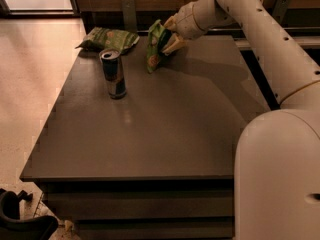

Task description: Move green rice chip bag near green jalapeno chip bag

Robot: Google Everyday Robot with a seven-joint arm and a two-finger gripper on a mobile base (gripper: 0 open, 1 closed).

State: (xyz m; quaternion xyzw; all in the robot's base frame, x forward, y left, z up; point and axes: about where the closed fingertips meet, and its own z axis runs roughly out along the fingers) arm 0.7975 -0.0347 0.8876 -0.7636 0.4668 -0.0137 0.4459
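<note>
gripper (171,35) x1: clenched on rice bag (156,49), table (160,134) 12 o'clock | bags x2: jalapeno bag (107,38) flat at 11 o'clock, near rice bag, apart | can (114,74) x1: upright, 10 o'clock

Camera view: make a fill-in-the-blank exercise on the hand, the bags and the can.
The hand, above the table's far side, holds the green rice chip bag, to the can's ____ as seen. The green jalapeno chip bag lies at the table's far ____ corner as seen. The can stands ____.
Missing words: right; left; upright.
</note>
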